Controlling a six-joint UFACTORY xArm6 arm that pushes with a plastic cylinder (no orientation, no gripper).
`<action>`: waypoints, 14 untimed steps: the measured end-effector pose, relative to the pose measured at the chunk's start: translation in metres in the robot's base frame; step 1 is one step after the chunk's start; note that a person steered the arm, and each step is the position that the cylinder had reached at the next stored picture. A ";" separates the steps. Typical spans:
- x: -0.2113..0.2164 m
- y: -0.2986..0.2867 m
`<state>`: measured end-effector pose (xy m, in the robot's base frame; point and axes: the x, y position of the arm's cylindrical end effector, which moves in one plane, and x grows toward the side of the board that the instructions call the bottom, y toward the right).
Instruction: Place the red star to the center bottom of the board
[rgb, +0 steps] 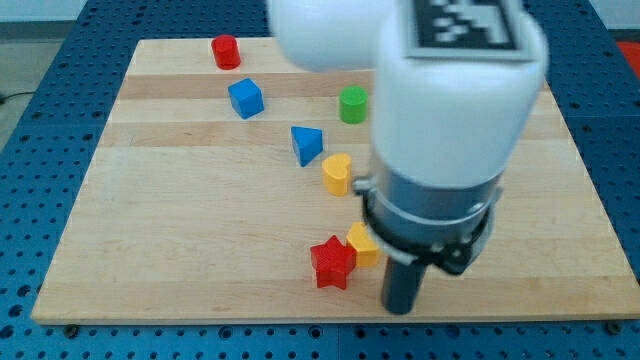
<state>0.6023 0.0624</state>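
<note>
The red star (332, 264) lies near the view's bottom, just right of the board's middle. A yellow block (361, 243) touches its upper right side and is partly hidden by the arm. My tip (402, 307) is at the bottom edge of the board, to the right of the red star and a little below it, apart from it. The big white arm body (440, 90) covers the board above the tip.
A yellow heart block (338, 173) and a blue triangle block (307, 144) sit mid-board. A blue cube (245, 98), a green cylinder (352, 104) and a red cylinder (226, 51) lie toward the view's top. The wooden board (150, 230) rests on a blue pegboard table.
</note>
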 end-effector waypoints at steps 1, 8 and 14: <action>-0.024 0.013; -0.024 0.048; -0.018 -0.012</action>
<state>0.5841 0.0505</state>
